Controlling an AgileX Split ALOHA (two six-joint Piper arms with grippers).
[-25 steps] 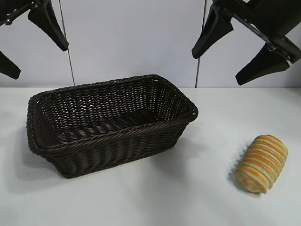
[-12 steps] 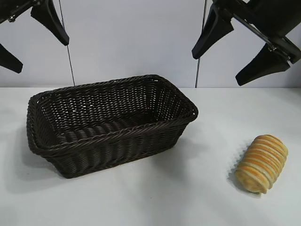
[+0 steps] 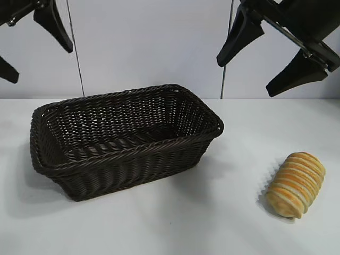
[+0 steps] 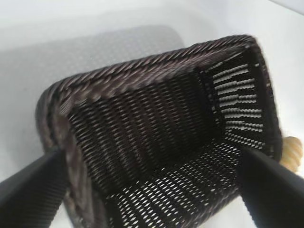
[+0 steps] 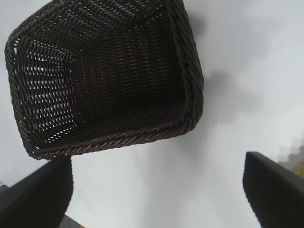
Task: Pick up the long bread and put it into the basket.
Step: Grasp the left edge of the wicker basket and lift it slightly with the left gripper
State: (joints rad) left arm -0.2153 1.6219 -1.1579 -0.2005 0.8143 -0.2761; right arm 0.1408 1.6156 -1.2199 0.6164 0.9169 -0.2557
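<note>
The long bread (image 3: pixel 295 185) lies on the white worktop (image 3: pixel 212 223), well apart from the basket (image 3: pixel 125 139) and to its right. High over the basket's left end, the left gripper (image 3: pixel 29 45) hangs with fingers spread; the right gripper (image 3: pixel 268 61) hangs equally wide, holding nothing, above the space between basket and bread.

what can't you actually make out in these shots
- Long bread: its far end and underside are hidden in the exterior view; in the left wrist view only a sliver shows past the basket.
- Left gripper: cut off by the exterior view's top and left edges.
- Right gripper: open, high above the table; its upper body is cut off by the top edge.
</note>
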